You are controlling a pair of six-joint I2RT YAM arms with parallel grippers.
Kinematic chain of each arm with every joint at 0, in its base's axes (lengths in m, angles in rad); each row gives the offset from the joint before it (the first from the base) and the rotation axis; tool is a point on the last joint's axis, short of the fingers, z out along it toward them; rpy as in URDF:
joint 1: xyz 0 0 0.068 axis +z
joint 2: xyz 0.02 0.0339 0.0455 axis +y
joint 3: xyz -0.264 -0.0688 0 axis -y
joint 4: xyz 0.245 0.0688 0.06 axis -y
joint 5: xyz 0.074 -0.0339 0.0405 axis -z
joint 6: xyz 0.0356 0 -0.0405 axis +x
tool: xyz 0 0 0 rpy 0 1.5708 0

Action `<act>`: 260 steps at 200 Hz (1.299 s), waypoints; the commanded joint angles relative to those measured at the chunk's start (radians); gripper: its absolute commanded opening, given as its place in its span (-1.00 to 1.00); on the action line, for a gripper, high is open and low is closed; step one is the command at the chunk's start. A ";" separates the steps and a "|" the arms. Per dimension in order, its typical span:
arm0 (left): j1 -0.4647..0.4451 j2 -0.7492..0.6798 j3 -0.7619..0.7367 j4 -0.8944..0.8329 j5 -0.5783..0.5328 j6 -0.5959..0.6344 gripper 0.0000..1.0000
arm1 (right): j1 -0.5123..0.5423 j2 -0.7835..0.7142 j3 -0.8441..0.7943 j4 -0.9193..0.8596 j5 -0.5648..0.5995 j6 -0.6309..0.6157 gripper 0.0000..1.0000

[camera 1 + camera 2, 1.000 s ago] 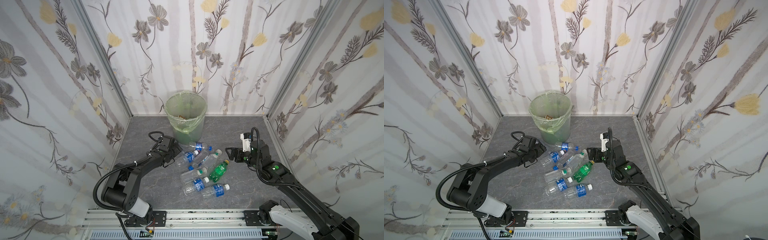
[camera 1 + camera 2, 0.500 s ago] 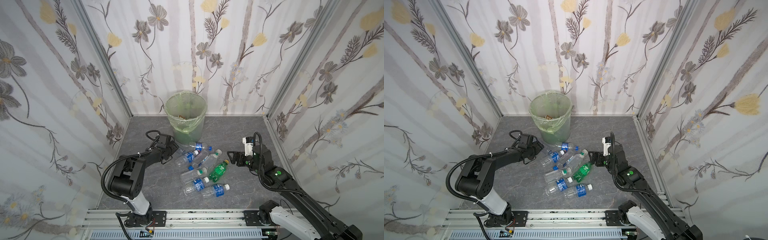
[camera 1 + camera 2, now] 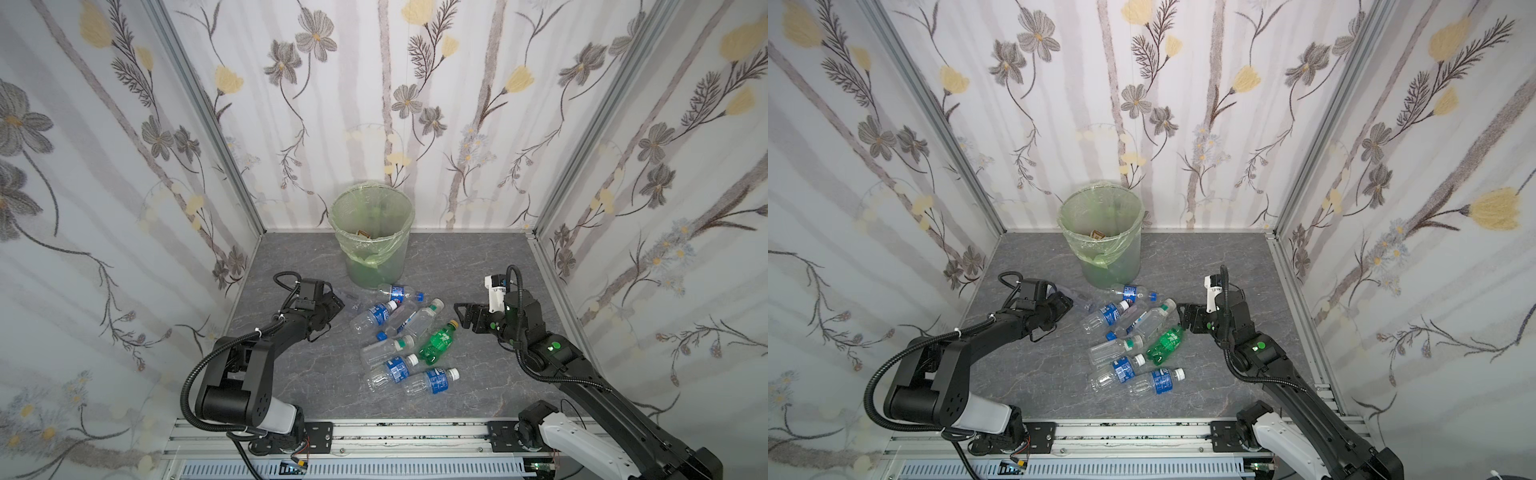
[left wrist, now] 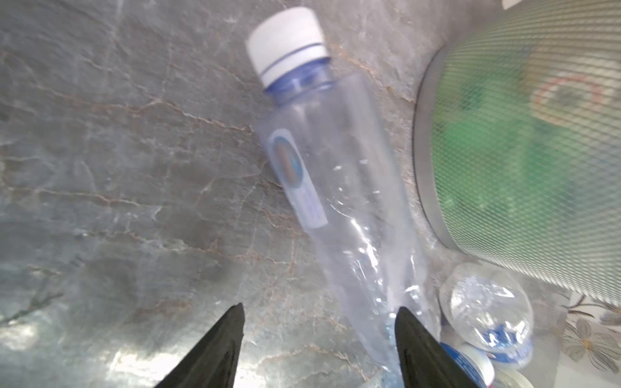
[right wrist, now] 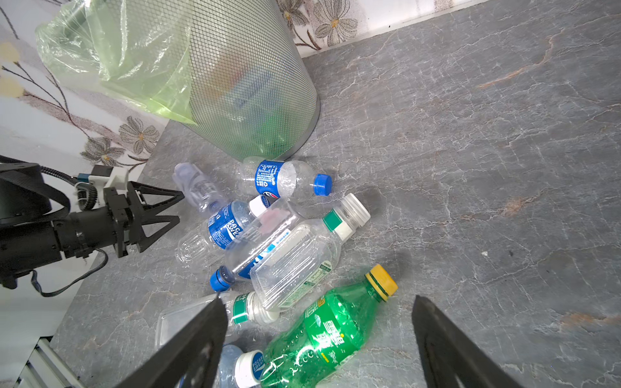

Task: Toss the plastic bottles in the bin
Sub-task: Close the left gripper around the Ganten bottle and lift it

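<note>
Several plastic bottles (image 3: 399, 332) lie in a heap on the grey floor in front of the bin (image 3: 371, 249), a mesh basket with a green bag over its rim. My left gripper (image 4: 319, 310) is open, low at the heap's left edge. A clear white-capped bottle (image 4: 322, 168) lies between its fingers, its base against one fingertip (image 4: 408, 322) and apart from the other. My right gripper (image 5: 317, 302) is open and hovers over a green yellow-capped bottle (image 5: 322, 332) at the heap's right side; both top views show it at that spot (image 3: 1183, 318).
Flowered walls close in the floor on three sides, and the bin (image 3: 1100, 249) stands against the back wall. A rail (image 3: 374, 432) runs along the front edge. In the right wrist view the left gripper (image 5: 180, 206) points at the clear bottle (image 5: 196, 188).
My left gripper has moved back to the left and away from the bin, its jaws still open. The right gripper has dropped slightly toward the green bottle. No bottle has visibly moved.
</note>
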State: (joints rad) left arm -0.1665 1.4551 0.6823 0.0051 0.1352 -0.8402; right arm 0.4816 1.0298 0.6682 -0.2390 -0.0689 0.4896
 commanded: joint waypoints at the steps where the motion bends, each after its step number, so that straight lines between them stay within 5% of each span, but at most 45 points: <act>1: 0.002 -0.022 0.014 0.006 0.008 0.001 0.55 | 0.000 0.016 0.000 0.069 0.002 0.012 0.73; 31: 0.004 0.037 0.087 0.003 0.036 -0.003 0.71 | 0.000 0.026 0.001 0.073 -0.002 0.013 0.73; 113: 0.026 0.306 0.206 -0.005 0.027 0.009 0.70 | -0.005 -0.001 -0.006 0.060 0.006 0.009 0.74; 167: 0.030 0.261 0.256 -0.007 0.045 -0.021 0.67 | -0.014 -0.028 -0.021 0.056 0.006 0.010 0.74; 197: 0.030 0.246 0.317 -0.025 0.017 -0.037 0.93 | -0.019 -0.024 -0.028 0.065 0.002 0.010 0.74; 260: 0.046 0.448 0.563 -0.157 -0.029 -0.043 0.81 | -0.020 -0.008 -0.036 0.085 -0.019 0.014 0.74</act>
State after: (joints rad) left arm -0.1303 1.8503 1.1862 -0.0826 0.1474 -0.8658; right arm 0.4606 1.0206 0.6395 -0.2073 -0.0772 0.4961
